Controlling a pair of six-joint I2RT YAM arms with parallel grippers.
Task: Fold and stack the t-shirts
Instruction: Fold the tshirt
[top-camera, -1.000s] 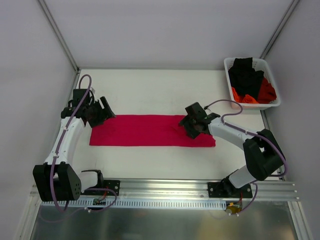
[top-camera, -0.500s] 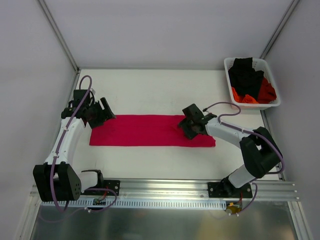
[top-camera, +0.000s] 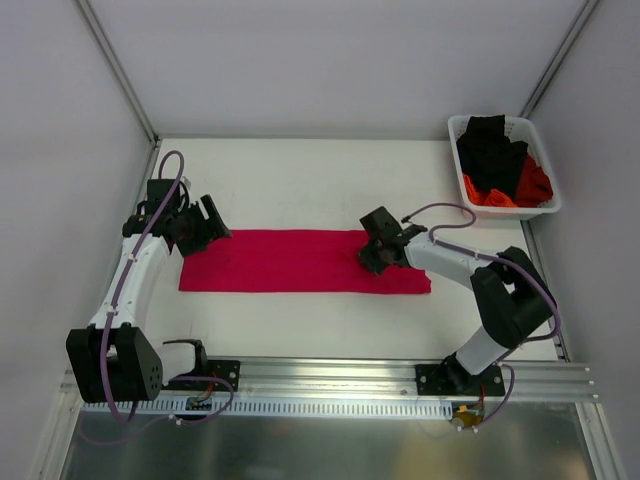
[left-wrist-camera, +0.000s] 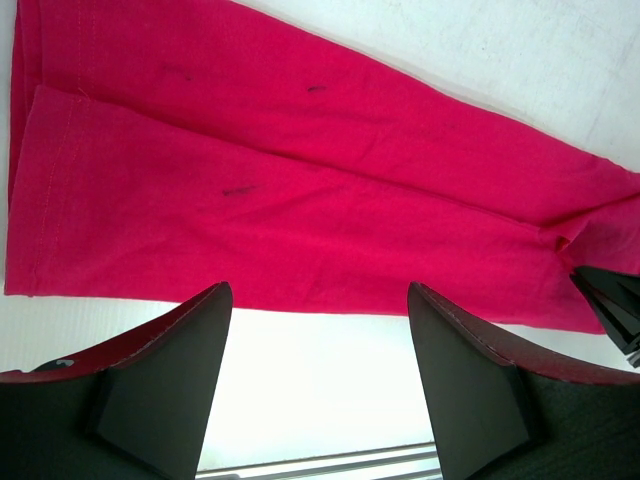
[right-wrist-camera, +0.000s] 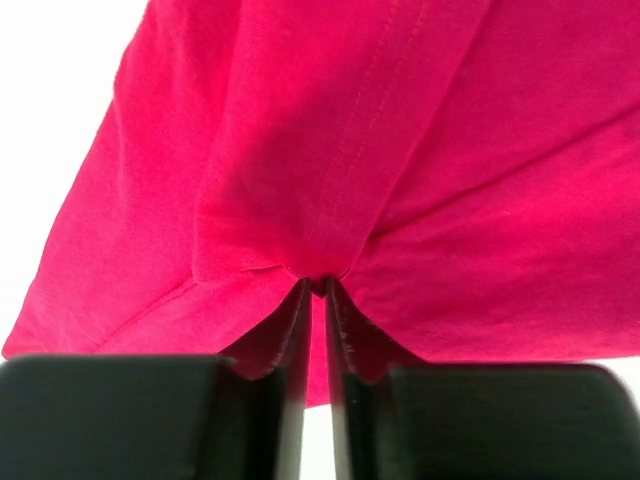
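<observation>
Far left: left claw (top-camera: 203, 222) sits at the left end of the crimson t-shirt (top-camera: 290, 262), jaws wide apart, nothing between them. The shirt lies flat as a long folded strip across the middle of the desk (top-camera: 300, 180). The right claw (top-camera: 374, 252) is down on the strip's right part, jaws nearly together, pinching a puckered ridge of the crimson cloth. Far right corner: white basket (top-camera: 456, 127) holding a black t-shirt (top-camera: 490, 150) and an orange-red t-shirt (top-camera: 535, 185).

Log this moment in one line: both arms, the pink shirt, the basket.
left fingers: open, by pink shirt's left end | right fingers: shut on fold near its right end | basket: holds black shirt, orange shirt
</observation>
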